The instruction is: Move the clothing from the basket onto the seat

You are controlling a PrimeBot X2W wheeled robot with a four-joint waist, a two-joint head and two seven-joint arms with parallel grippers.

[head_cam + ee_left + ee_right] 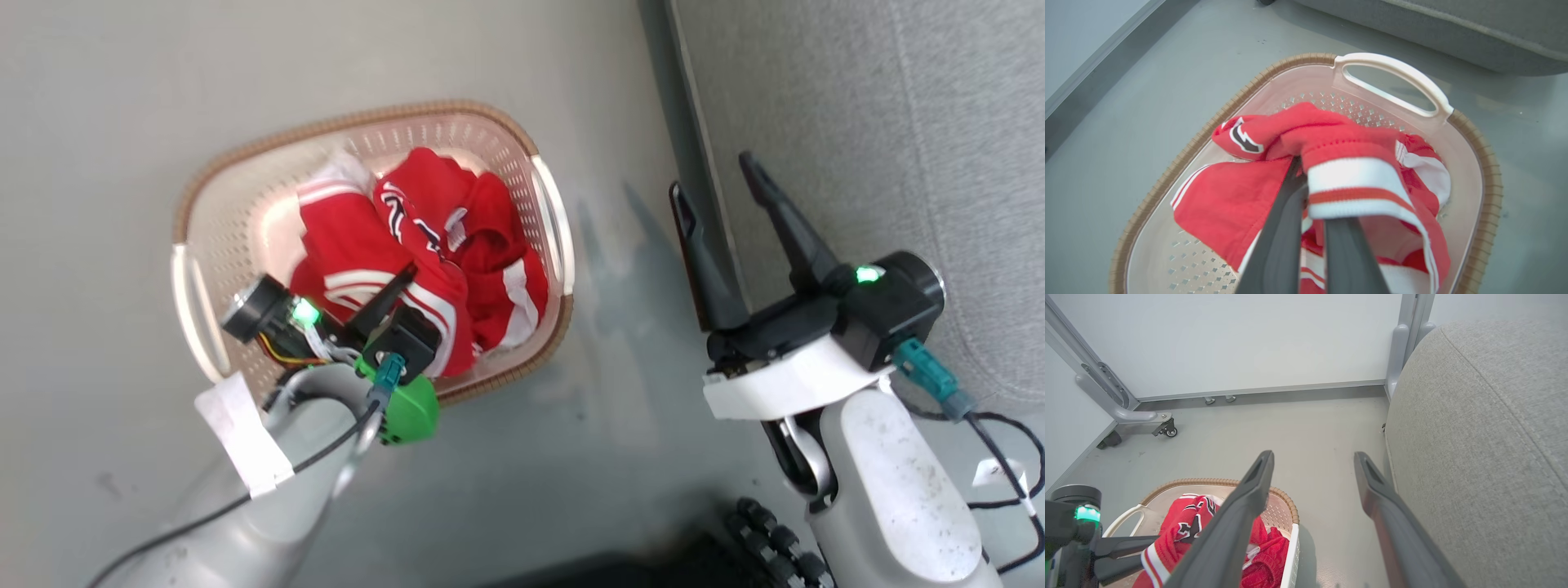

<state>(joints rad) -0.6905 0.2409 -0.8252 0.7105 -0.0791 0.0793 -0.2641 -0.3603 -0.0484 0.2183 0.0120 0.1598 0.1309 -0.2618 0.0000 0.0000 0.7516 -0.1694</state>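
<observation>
The clothing (359, 245) lies heaped in the basket (326, 126), which stands on the floor (122, 82) just beside the seat (857, 122). The left end effector (404, 278) reaches down into the heap, fingers pressed together on a fold of red cloth. A white-striped hem drapes over the tips and hides them. The dark lettering on one garment is too crumpled to read. The right end effector (712, 175) hangs at the seat's edge, fingers wide apart, holding nothing. Most of the seat runs out of sight.
</observation>
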